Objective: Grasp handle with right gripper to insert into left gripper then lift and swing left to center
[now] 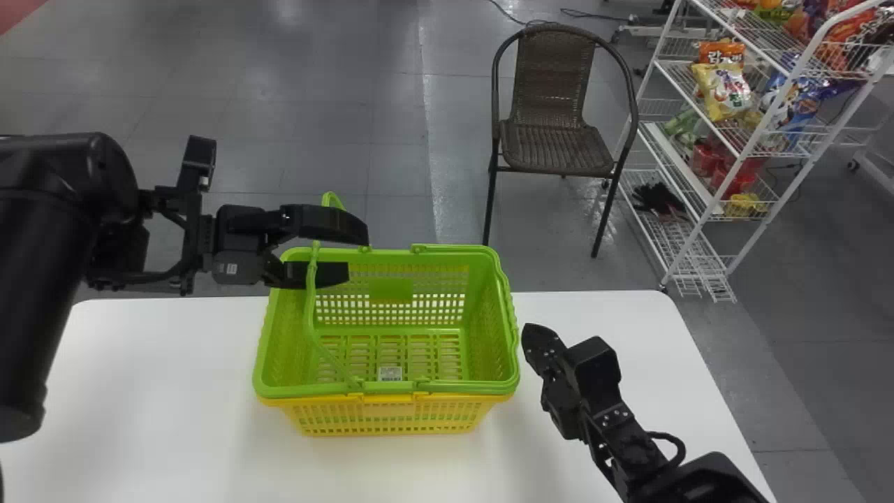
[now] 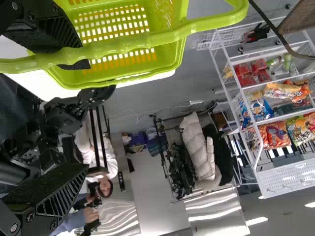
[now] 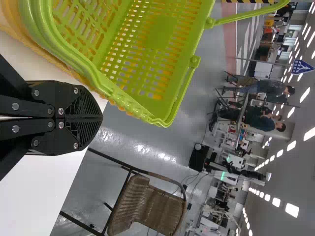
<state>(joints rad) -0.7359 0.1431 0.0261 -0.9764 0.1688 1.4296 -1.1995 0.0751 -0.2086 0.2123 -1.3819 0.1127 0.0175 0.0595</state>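
Left gripper level at green basket, fingers spread; right gripper angled just beside it, fingers pressed together.
Basket stacked on yellow basket, on desk; raised handle crosses one left finger.

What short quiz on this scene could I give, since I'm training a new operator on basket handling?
1. Multiple choice: how does the left tool stand?
A) Shut on the chair
B) Open
C) Shut on the wire shelf

2. True or false: the right tool is shut and away from the raised handle.

3. Fill in the missing word: the green basket is stacked on a lower basket, which is ____ in colour.

Key: 1 B; 2 true; 3 yellow.
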